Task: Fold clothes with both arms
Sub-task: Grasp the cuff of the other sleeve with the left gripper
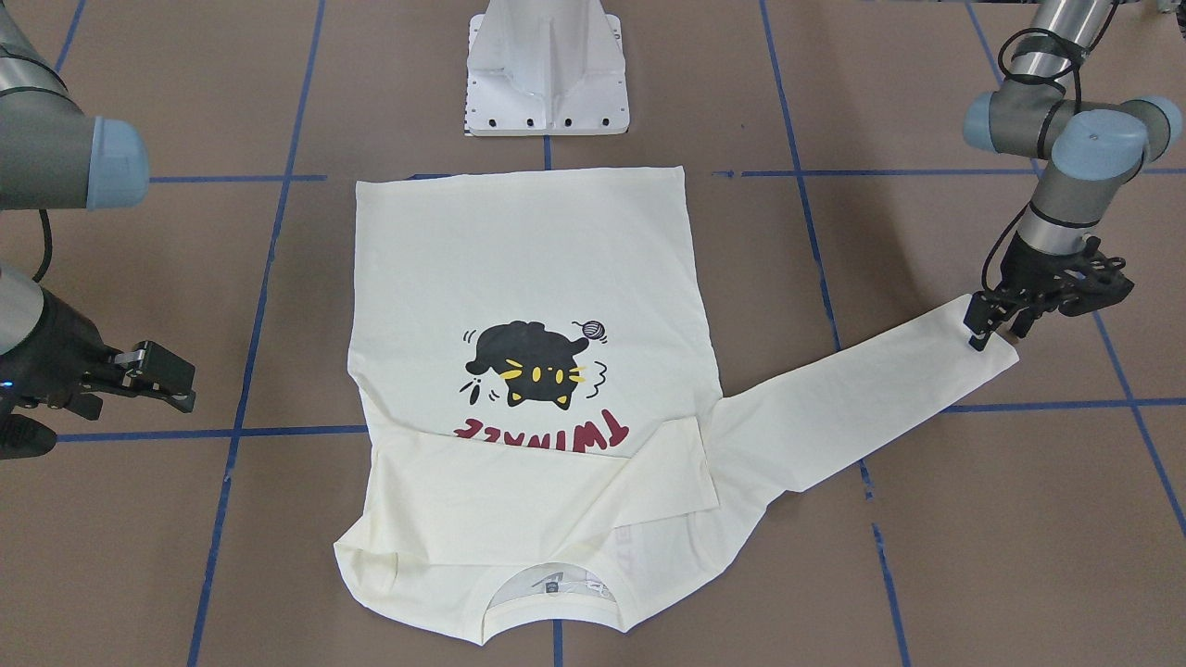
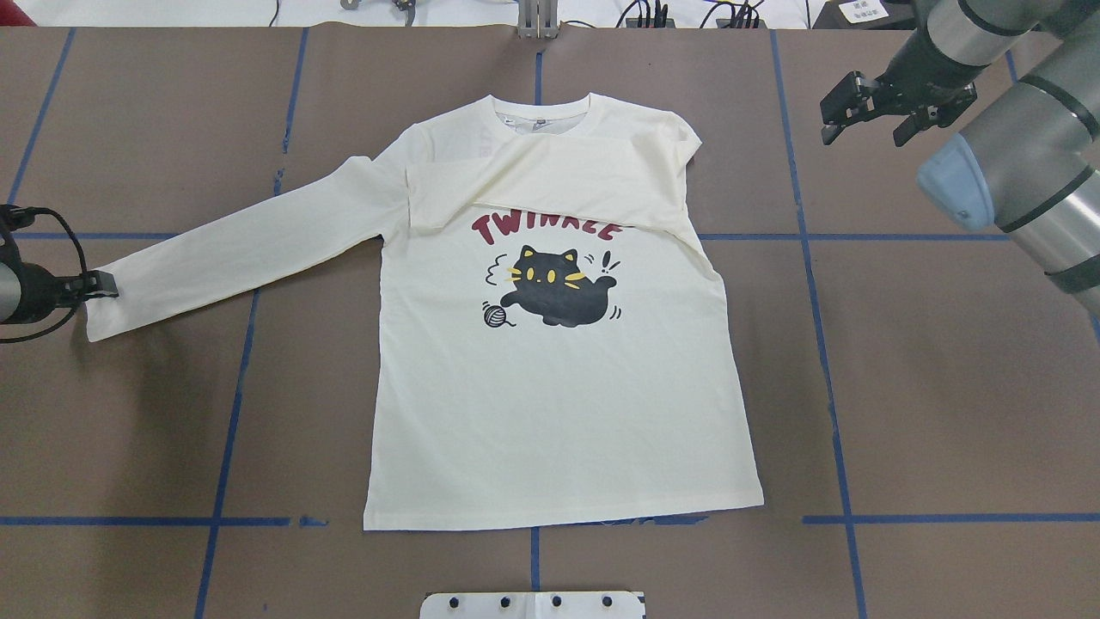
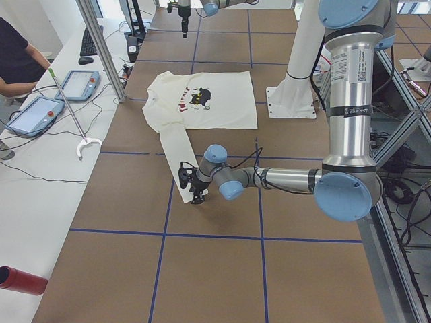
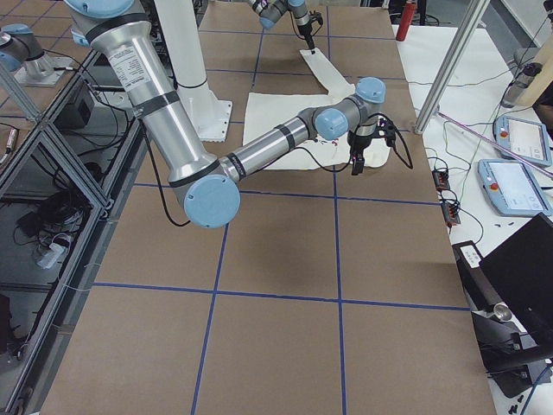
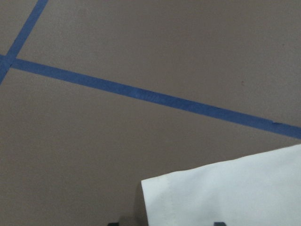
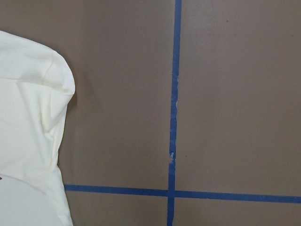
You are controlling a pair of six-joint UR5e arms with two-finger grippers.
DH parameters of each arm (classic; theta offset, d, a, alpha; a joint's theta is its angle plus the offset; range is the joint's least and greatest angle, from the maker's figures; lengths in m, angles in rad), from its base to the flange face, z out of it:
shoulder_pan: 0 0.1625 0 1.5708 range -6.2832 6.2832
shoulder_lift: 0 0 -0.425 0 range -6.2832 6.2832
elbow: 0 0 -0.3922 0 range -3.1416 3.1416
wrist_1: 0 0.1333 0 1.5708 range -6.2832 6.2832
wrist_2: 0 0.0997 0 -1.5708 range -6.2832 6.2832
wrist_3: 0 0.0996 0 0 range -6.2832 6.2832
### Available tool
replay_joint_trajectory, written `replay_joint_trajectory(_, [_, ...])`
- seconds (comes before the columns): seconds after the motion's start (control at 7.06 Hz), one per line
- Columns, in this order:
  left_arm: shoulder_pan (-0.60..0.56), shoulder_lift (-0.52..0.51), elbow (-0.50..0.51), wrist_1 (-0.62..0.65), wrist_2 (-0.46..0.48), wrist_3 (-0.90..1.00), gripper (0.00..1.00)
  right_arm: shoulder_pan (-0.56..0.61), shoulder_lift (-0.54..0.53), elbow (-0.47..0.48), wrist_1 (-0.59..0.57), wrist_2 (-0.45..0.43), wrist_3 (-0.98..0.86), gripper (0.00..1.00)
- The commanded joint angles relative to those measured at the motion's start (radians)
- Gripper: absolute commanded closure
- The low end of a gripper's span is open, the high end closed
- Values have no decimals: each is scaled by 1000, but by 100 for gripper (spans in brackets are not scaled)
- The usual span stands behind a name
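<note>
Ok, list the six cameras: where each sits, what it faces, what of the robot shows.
Front-facing: across the table, facing the base; shirt centred, left gripper at view right, right gripper at view left.
Overhead: above the robot's base, looking forward and down; left gripper at view left.
Exterior left: table end; left arm near, person at left edge.
Exterior right: other end; right arm near.
Left wrist: down on the cuff; fingertips at bottom edge.
Right wrist: down on table and shoulder; no gripper shows.
Shared: front-facing and overhead both show the whole shirt.
</note>
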Motion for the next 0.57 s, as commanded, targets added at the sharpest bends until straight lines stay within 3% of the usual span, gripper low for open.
replay_joint_trajectory(0.0, [0, -1, -6, -5, -5, -4, 77, 3, 0, -1, 0, 2, 0, 0])
replay_joint_trajectory(0.28, [0, 1, -21, -4, -9, -3, 100, 5, 0, -1, 0, 2, 0, 0])
replay_joint_trajectory(0.42, [0, 2, -55, 5, -10, -3, 100, 6, -2, -1, 0, 2, 0, 0])
